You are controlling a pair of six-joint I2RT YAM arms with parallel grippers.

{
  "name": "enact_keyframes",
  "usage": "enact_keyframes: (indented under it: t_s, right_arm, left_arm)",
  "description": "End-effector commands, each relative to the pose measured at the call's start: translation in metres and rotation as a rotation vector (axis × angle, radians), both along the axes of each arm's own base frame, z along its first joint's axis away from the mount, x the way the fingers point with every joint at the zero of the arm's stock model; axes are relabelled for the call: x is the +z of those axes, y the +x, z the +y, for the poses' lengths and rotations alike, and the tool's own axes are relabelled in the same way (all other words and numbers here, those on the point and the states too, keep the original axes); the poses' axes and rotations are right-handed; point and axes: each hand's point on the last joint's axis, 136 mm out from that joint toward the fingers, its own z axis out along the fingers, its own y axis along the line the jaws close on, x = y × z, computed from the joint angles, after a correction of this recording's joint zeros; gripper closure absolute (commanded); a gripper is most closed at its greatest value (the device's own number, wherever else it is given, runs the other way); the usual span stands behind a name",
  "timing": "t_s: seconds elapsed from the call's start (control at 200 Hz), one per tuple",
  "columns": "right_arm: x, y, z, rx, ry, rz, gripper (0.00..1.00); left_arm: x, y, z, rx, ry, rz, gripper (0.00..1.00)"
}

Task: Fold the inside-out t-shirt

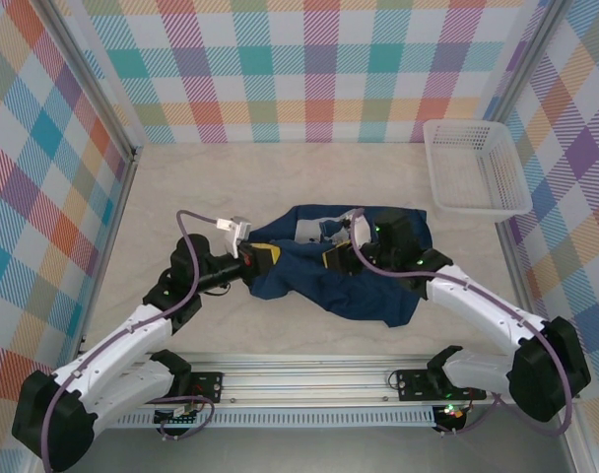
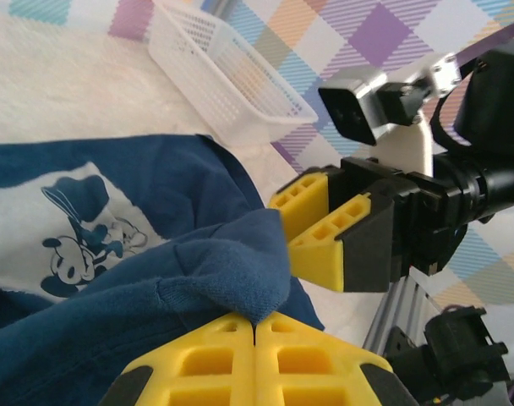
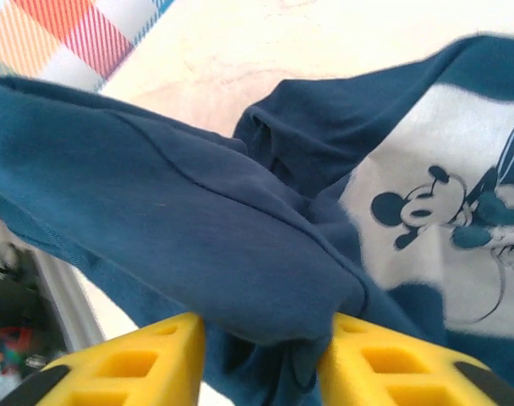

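Beige, faintly marbled tabletop [image 1: 231, 177], enclosed on three sides by pastel plaid panels: back wall [image 1: 309, 69], left wall [image 1: 33, 197] and right wall [image 1: 575, 128], which meet at grey metal corner posts [image 1: 93, 81]. A white mesh basket [image 1: 477, 122] occupies the far right corner. An aluminium rail [image 1: 319, 394] runs along the near edge. Lighting is even and diffuse.

A white plastic mesh basket [image 1: 475, 166] sits on a pale, marbled tabletop [image 1: 280, 177], which spreads away to the basket's left and toward the near side. Plaid wall panels [image 1: 299, 59] in many colours rise close behind the basket and at its right. Well apart from the basket, along the near edge, runs a silver aluminium rail [image 1: 309, 389].
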Motion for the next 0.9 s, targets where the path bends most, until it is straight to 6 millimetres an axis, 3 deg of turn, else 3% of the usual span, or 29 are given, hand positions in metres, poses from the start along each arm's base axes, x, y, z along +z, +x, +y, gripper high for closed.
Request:
enact_keyframes:
  t_s: [0.0,0.13,0.17,0.23,0.38,0.68,0.74,0.83,0.895]
  right_arm:
    - [0.017,0.008,-0.009,-0.003,-0.128,-0.207,0.55]
    - [0.012,-0.002,0.008,0.122,-0.198,-0.288,0.46]
    - [0.007,-0.001,0.01,0.145,-0.242,-0.319,0.39]
    - [0.004,0.002,0.015,0.162,-0.271,-0.34,0.37]
    - [0.007,-0.004,0.032,0.24,-0.205,-0.347,0.36]
    - [-0.009,0.012,0.049,0.25,-0.221,-0.324,0.44]
    - [-0.011,0.014,0.055,0.254,-0.206,-0.314,0.5]
    - [0.0,0.017,0.061,0.238,-0.145,-0.279,0.77]
    - [0.017,0.018,0.057,0.201,-0.046,-0.194,0.93]
  left_arm:
    - [0.026,-0.003,-0.003,-0.048,-0.026,-0.086,1.0]
    - [0.027,-0.004,-0.003,-0.048,-0.022,-0.085,1.0]
    - [0.027,-0.004,-0.003,-0.047,-0.02,-0.086,1.0]
    - [0.026,-0.004,-0.002,-0.045,-0.02,-0.085,1.0]
    - [0.025,-0.003,-0.001,-0.037,-0.014,-0.079,1.0]
    - [0.023,-0.004,-0.001,-0.037,-0.012,-0.072,1.0]
    - [0.023,-0.003,0.001,-0.027,-0.01,-0.071,1.0]
    - [0.013,0.006,0.01,0.054,0.027,-0.048,1.0]
    - [-0.007,0.022,0.028,0.196,0.107,0.007,1.0]
